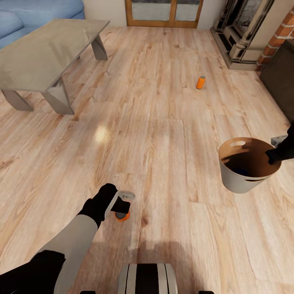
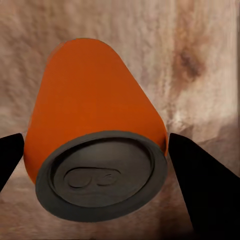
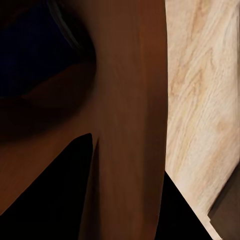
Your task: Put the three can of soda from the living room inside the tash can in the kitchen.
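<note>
The orange can (image 2: 95, 115) sits between the two fingers (image 2: 202, 185) of my left gripper (image 1: 121, 207), standing upright on the wooden floor (image 1: 163, 134); in the left wrist view I look down on its dark lid with the pull tab, a black finger close on each side, but I cannot tell whether they press on it, so I cannot say if my left gripper is clenched. In the head view only a sliver of orange peeks out beneath that gripper, low and close to my body. A second orange can (image 1: 200, 82) stands on the floor well ahead of my left gripper and off to its right, far from either arm. My right gripper (image 1: 274, 156) is clenched on the right-hand rim of the bin (image 1: 237, 179), grey outside and brown inside, which it holds slightly tilted out to the right; the right wrist view shows the brown wall (image 3: 130, 110) running between the fingers, one inside and one outside. Something dark blue (image 1: 241, 172) lies at the bottom of the bin, below my right gripper, most likely the blue can. Far ahead and to the left of my left gripper stands the glass-topped table (image 1: 45, 53), with the blue sofa (image 1: 36, 12) behind it, and the brick fireplace (image 1: 281, 36) is far ahead on the right.
</note>
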Tool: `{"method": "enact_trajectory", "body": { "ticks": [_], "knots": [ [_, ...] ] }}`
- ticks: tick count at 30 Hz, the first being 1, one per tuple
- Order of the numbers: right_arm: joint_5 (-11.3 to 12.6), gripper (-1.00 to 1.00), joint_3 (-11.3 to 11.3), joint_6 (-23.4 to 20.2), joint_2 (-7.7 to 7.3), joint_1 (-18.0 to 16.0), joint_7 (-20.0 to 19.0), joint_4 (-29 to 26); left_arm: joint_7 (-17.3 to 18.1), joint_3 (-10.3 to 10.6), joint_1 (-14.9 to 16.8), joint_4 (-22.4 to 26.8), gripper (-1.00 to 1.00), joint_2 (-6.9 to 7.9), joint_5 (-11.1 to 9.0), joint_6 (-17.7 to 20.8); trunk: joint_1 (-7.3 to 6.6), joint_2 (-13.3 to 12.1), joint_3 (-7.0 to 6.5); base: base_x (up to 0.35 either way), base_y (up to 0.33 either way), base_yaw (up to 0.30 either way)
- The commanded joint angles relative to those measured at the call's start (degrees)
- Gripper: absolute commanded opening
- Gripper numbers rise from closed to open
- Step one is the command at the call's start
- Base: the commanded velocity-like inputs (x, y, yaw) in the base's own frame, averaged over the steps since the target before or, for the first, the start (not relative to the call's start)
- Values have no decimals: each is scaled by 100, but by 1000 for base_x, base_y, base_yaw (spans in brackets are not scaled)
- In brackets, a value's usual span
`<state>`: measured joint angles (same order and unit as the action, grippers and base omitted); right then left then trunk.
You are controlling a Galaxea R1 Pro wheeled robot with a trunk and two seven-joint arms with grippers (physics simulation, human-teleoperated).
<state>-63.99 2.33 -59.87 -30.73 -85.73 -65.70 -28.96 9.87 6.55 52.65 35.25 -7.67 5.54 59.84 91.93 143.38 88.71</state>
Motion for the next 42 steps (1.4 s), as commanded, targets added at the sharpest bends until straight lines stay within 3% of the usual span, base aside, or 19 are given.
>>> {"method": "enact_trajectory", "body": {
  "ticks": [1,4,7,10,12,15,16,18,20,21,22,23,24,25,27,29,33,37,42],
  "knots": [
    [15,-100,-8,-13,23,1,-4,2,6,2,0,1,-100,4,0,7,-2,-2,-23,0,0,0],
    [15,-100,-11,-13,75,2,-4,5,33,-2,1,0,-100,25,7,16,-10,-6,-89,0,0,0],
    [21,-100,-31,-13,196,35,-4,11,378,17,72,-33,-100,53,28,16,-18,-10,-156,0,0,0],
    [59,-100,-48,-13,268,54,-9,52,787,21,505,-182,-100,100,40,16,-25,-14,-222,0,0,0],
    [80,-100,-60,-13,354,64,-11,142,1059,21,872,-515,-100,216,44,16,-69,-92,-258,0,0,0],
    [96,-100,-88,-13,548,77,-12,287,1914,25,1584,-1222,-100,546,57,16,-135,-213,-312,0,0,0],
    [101,-100,-95,-13,661,115,-13,398,2598,32,1969,-1494,-100,762,73,16,-157,-253,-330,0,0,0],
    [103,-100,-98,-13,777,172,-14,506,3276,85,2265,-1636,-100,960,96,16,-200,-333,-366,0,0,0],
    [105,-100,-100,-13,921,221,-9,574,3976,267,2533,-1709,-100,1133,109,16,-244,-413,-402,0,0,0],
    [104,-100,-101,-13,1086,295,6,609,4765,656,2765,-1739,-100,1315,118,16,-266,-453,-420,0,0,0],
    [104,-100,-101,-13,1144,332,12,615,5039,810,2837,-1738,-100,1381,122,16,-288,-493,-438,0,0,0],
    [105,-100,-101,-13,1252,410,25,620,5608,1121,2988,-1733,-100,1522,129,16,-310,-533,-456,0,0,0],
    [105,-100,-101,-13,1296,445,30,621,5890,1265,3067,-1731,-100,1592,131,16,-332,-574,-474,0,0,0],
    [105,-100,-101,-13,1368,498,40,627,6432,1516,3242,-1730,-100,1729,136,16,-354,-614,-492,0,0,0],
    [106,-100,-103,-13,1460,546,48,636,7183,1824,3546,-1742,-100,1897,143,16,-398,-694,-528,0,0,0],
    [106,-100,-103,-13,1531,570,53,641,7695,2083,3801,-1738,-100,1978,144,16,-442,-774,-564,0,0,0],
    [106,-100,-111,-13,1705,595,61,645,8013,2339,4226,-1712,-100,1971,141,16,-530,-935,-635,0,0,0],
    [106,-100,-112,-13,1915,622,65,644,8013,2395,4603,-1700,-100,1684,141,16,-618,-1095,-707,0,0,0],
    [106,-100,-118,-13,2315,697,76,638,8013,2417,4962,-1714,-100,882,145,16,-728,-1296,-797,0,0,0]
  ]
}}
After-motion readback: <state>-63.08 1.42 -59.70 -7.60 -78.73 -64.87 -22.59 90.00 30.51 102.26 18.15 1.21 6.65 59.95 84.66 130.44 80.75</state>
